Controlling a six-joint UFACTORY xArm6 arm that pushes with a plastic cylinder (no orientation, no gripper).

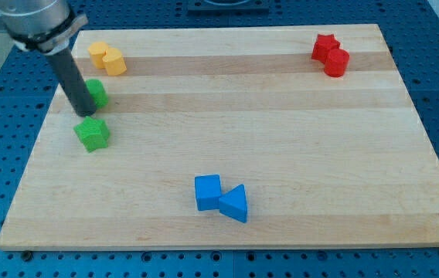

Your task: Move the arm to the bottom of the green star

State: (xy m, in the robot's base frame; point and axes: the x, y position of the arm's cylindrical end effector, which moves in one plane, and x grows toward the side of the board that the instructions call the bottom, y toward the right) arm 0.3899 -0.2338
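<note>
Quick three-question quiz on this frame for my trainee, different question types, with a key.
1. True or false: my tip sits below the green star in the view.
2. Which pair lies nearest the view's bottom? A) yellow blocks B) red blocks C) blue blocks
3. Fill in: the rod partly hides the green ___ block.

Key: 1 false, the tip is just above the star; 2 C; 3 round.
</note>
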